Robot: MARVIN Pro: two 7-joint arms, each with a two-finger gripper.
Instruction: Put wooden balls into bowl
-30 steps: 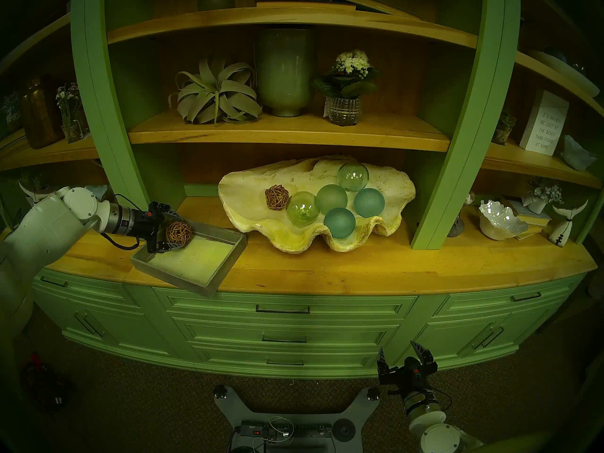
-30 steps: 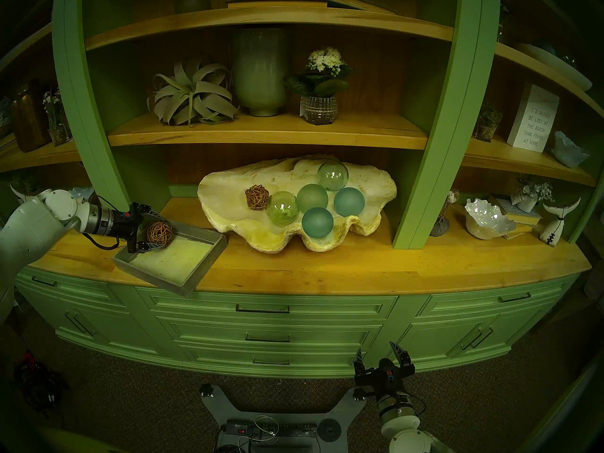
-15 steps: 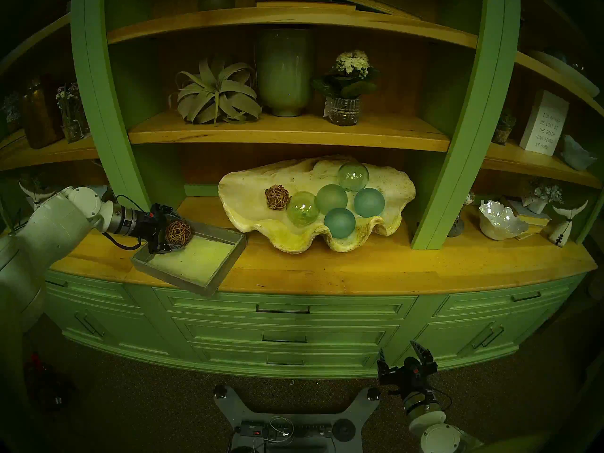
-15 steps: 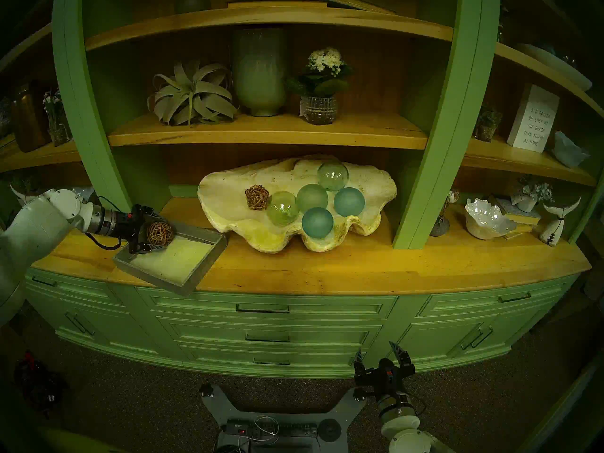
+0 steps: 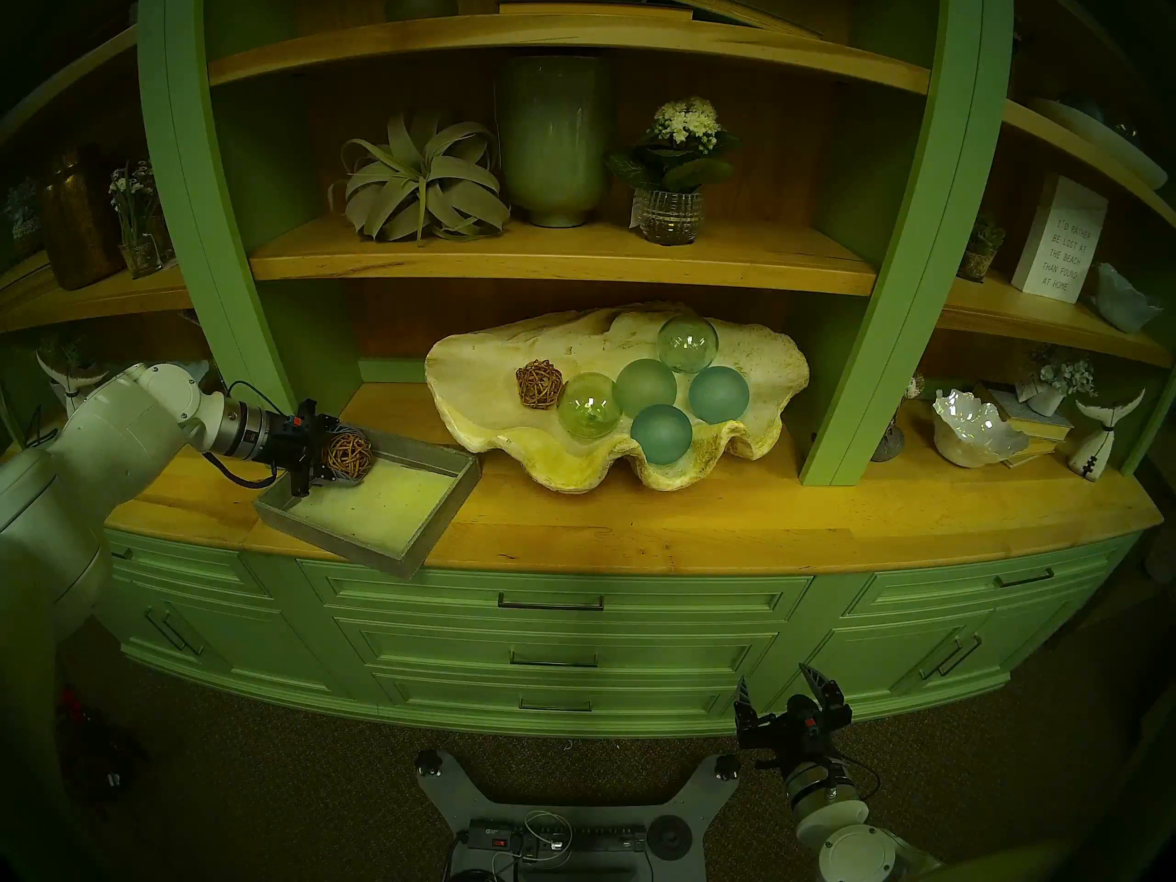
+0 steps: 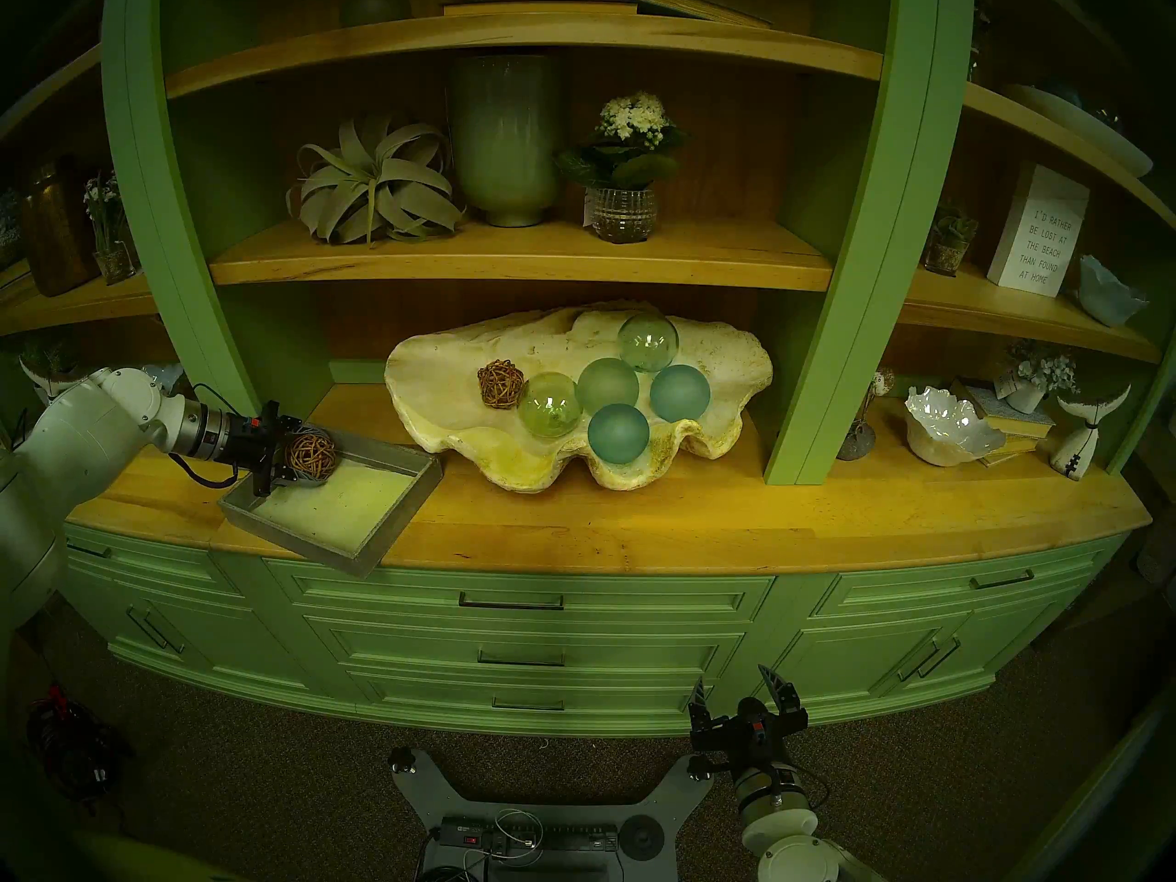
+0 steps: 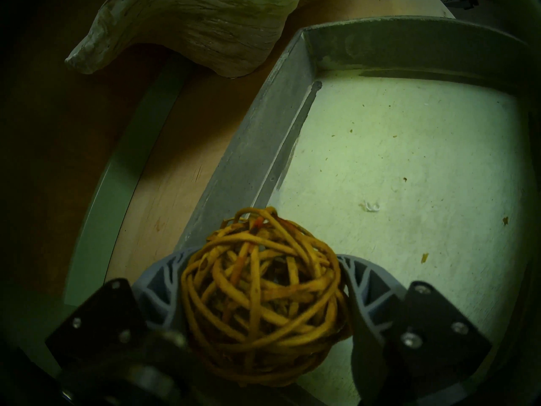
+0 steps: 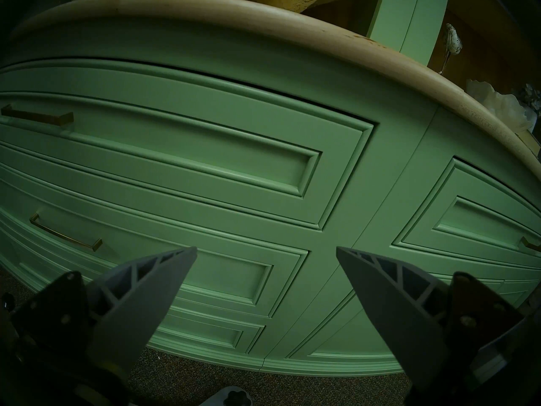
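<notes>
A brown woven wooden ball [image 5: 347, 452] [image 7: 263, 297] sits in the back left corner of the grey tray [image 5: 394, 502]. My left gripper [image 5: 347, 453] [image 7: 265, 253] is shut on it, grey fingers [image 7: 158, 282] pressed against both its sides. A second wooden ball [image 5: 539, 384] [image 6: 501, 383] lies in the left part of the bowl, a big cream clam shell [image 5: 483, 365] [image 7: 190, 24]. My right gripper [image 5: 773, 677] [image 8: 266, 248] hangs open and empty low in front of the drawers.
Several green and teal glass spheres [image 5: 662, 434] fill the shell's middle and right. The tray overhangs the wooden counter's front edge [image 5: 636, 553]. A green upright [image 5: 846, 378] stands right of the shell, a shelf [image 5: 560, 266] runs close above it, and a white ruffled bowl [image 5: 977, 429] sits far right.
The left gripper's fingers have closed from wide open onto the wooden ball in the tray, and the arm has edged slightly forward. The right arm has not moved.
</notes>
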